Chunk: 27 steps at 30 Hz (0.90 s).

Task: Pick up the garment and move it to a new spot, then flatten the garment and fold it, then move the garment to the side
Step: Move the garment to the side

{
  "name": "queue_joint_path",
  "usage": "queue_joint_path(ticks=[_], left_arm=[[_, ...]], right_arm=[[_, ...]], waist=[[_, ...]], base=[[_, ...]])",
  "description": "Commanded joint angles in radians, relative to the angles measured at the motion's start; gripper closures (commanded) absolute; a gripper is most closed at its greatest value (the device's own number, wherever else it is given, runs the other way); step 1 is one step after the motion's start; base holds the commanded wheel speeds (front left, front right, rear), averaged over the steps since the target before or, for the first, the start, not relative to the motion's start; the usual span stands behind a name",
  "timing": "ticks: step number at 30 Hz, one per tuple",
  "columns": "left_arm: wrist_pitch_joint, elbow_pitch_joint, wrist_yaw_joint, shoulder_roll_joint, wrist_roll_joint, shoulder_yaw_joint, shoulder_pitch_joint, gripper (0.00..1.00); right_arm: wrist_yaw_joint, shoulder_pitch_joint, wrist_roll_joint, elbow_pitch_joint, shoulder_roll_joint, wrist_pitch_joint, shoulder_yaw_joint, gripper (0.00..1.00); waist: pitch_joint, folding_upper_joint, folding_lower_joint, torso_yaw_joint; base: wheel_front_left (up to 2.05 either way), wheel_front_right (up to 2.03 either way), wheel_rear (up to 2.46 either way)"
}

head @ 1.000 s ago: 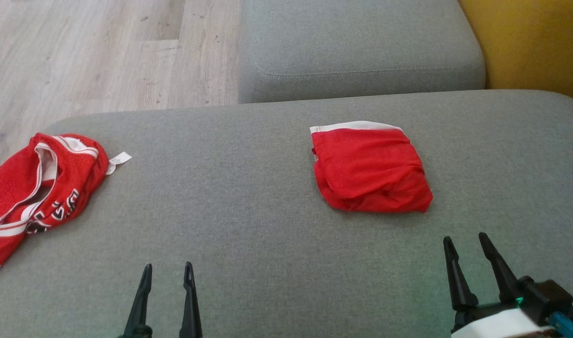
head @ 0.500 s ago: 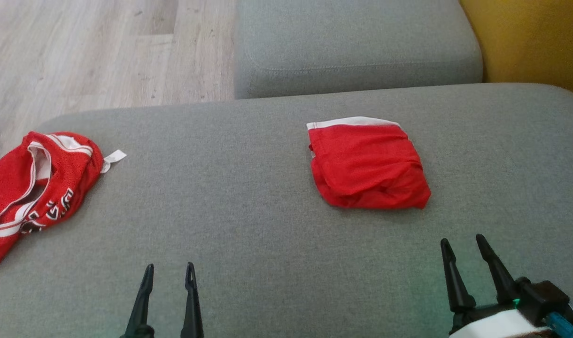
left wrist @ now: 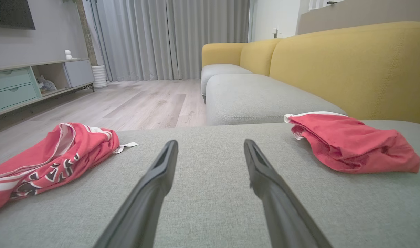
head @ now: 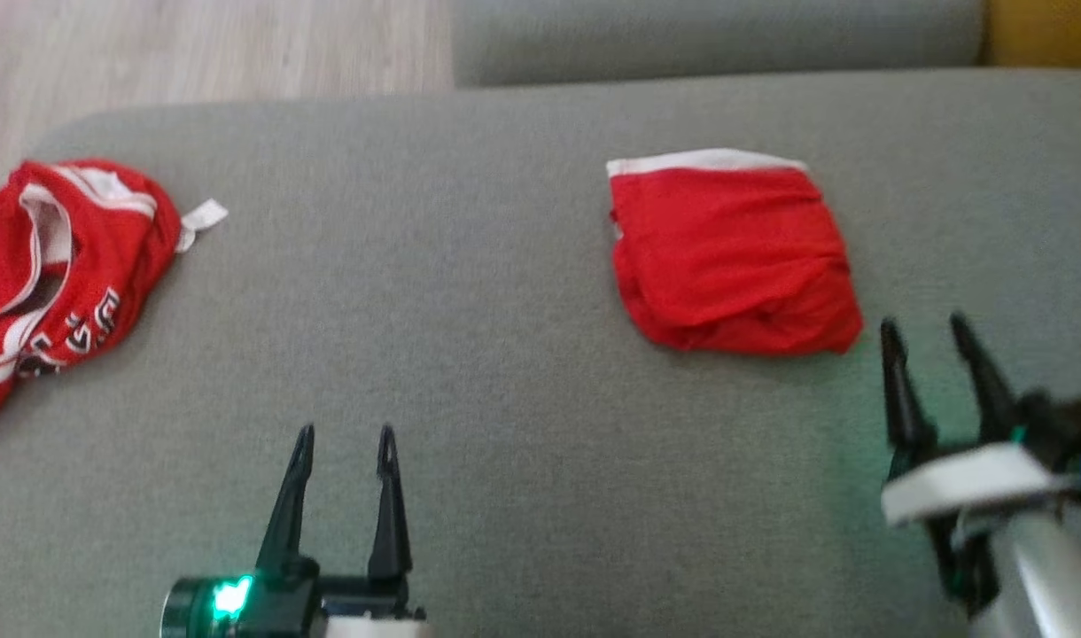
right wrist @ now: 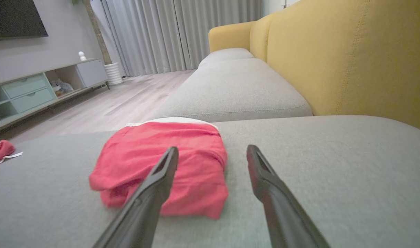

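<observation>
Both my claws are released, with the fingers spread and nothing between them. My left claw (head: 345, 436) hangs at 7 o'clock in the head view and my right claw (head: 926, 326) at 4 o'clock, both above the grey cushion (head: 470, 337).

The folded red garment (head: 731, 257) lies at 2 o'clock, its white band (head: 704, 161) on the far edge. Its near corner is close to my right fingertips, at their 9 o'clock. A crumpled red jersey (head: 53, 257) with lettering sits at 9 o'clock, well apart from it.

I judge the folding done and the move aside to be what remains. The main danger is in how I bite. The near edge of the bundle is lumpy and loose. If I pinch only the top layer there, the fold will peel open as I lift and I will have to flatten it again. If I come in too steep, my tips may snag the cushion's weave instead of sliding under the cloth.

A one-sided grip from the right could let the far half sag and drag. The two reds are easy to confuse. If the jersey is meant next, its tag (head: 202, 215) makes a poor handle, and the jersey lies near the cushion's rounded edge with wooden floor (head: 239, 44) beyond, so a careless tug could spill it off.
</observation>
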State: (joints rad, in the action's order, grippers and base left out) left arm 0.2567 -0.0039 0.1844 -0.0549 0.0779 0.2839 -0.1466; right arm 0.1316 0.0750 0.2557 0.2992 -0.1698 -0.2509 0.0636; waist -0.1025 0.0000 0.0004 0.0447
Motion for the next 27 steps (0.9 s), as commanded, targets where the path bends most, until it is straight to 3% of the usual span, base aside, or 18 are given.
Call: queue_joint_path(ticks=[1, 8, 14, 15, 17, 23, 27], left_arm=[[0.005, -0.037, 0.011, 0.005, 0.0, -0.019, 0.049, 0.0], [0.005, -0.039, 0.034, 0.005, -0.004, 0.022, 0.109, 0.0], [0.005, -0.026, 0.063, 0.005, -0.003, 0.057, 0.154, 0.0], [0.005, -0.024, 0.067, 0.005, -0.002, 0.061, 0.157, 0.0], [0.005, -0.025, 0.076, 0.005, 0.004, 0.066, 0.163, 0.0], [0.005, -0.029, 0.094, 0.005, 0.004, 0.072, 0.192, 0.0], [0.005, -0.032, 0.091, 0.005, -0.004, 0.08, 0.229, 0.0]], right_arm=[[-0.001, 0.087, 0.003, 0.005, -0.03, -0.011, 0.014, 0.0], [-0.001, 0.31, 0.024, 0.188, -0.092, 0.102, 0.028, 0.0], [-0.001, 0.432, 0.104, 0.353, -0.129, 0.284, 0.096, 0.03], [-0.001, 0.433, 0.135, 0.367, -0.127, 0.311, 0.116, 0.46], [-0.001, 0.434, 0.197, 0.368, -0.129, 0.339, 0.163, 1.0], [-0.001, 0.449, 0.315, 0.323, -0.201, 0.291, 0.236, 1.0], [-0.001, 0.464, 0.34, 0.302, -0.288, 0.247, 0.23, 1.0]], waist=[[-0.056, 0.0, -0.0004, 0.018], [-0.126, 0.0, -0.0004, 0.048], [-0.167, 0.0, -0.0004, 0.083], [-0.17, 0.0, -0.0004, 0.085], [-0.18, 0.0, -0.0004, 0.085], [-0.232, 0.0, -0.0004, 0.037], [-0.28, 0.0, -0.0004, -0.009]], base=[[0.0, 0.0, 0.0], [0.0, 0.0, 0.0], [0.0, 0.0, 0.0], [0.0, 0.0, 0.0], [0.0, 0.0, 0.0], [0.0, 0.0, 0.0], [0.0, 0.0, 0.0]])
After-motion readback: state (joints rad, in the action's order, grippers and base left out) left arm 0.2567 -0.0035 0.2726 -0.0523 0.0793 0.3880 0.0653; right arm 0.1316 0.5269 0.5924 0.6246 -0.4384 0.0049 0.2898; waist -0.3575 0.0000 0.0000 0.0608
